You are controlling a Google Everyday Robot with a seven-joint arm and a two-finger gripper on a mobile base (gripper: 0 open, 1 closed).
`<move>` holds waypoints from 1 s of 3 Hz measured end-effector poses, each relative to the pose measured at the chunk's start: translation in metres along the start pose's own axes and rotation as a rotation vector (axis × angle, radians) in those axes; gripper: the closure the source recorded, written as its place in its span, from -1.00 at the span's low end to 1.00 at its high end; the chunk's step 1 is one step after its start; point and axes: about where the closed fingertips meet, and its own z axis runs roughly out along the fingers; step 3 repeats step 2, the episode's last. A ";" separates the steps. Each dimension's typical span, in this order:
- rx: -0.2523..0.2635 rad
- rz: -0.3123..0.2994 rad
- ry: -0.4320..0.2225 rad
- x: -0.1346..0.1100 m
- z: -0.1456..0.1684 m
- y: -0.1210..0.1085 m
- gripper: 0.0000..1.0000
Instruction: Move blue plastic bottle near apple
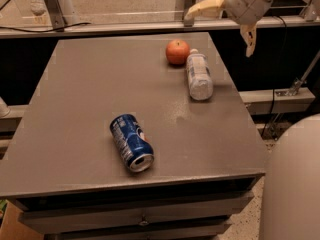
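Blue plastic bottle [199, 77] on its side at far right of surface [85, 94], cap end just beside apple [177, 51]. Gripper [219, 33] raised beyond far right corner, jaws spread wide, empty. Risk: bottle rolling toward right edge if nudged

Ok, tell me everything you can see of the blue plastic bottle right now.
The blue plastic bottle is small, translucent whitish plastic with a pale label. It lies on its side on the grey table, near the far right corner, cap end pointing away beside the apple, close enough that contact cannot be told. The gripper hangs open above and beyond it, not touching.
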 end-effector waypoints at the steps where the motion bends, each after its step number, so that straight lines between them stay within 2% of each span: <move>1: 0.137 0.079 0.120 0.018 -0.057 -0.003 -1.00; 3: 0.137 0.079 0.120 0.018 -0.057 -0.003 -1.00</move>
